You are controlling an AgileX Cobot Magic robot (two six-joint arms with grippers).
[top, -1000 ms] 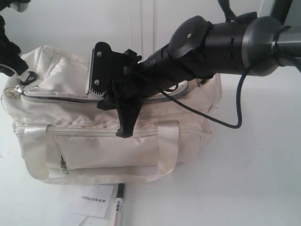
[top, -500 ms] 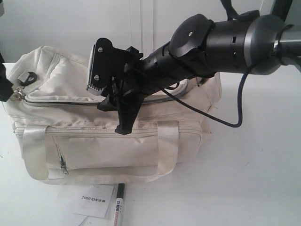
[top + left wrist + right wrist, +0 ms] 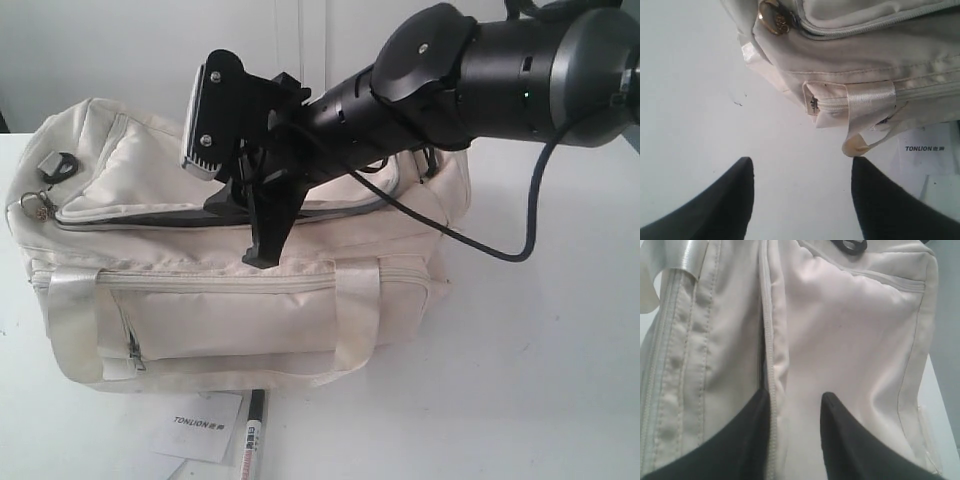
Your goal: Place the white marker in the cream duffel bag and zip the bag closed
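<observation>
A cream duffel bag is being shown resting on a white table, with its zipped front pocket facing the exterior camera. Its curved top flap is not being closed all the way round: a dark slit is showing along the flap's front edge. The white marker is lying outside the bag, on the table just in front of it. Its dark cap end is pointing toward the bag, and a white card printed "TONLION" is lying just beside it. The right gripper is being held across the top of the bag, over the flap. Its jaws are standing partly apart, with cream fabric and the flap's zip seam seen in the gap, and nothing is being clamped. The left gripper is being held above bare table beside the bag's end, where a gold zip pull is hanging. Its jaws are standing wide apart and empty.
</observation>
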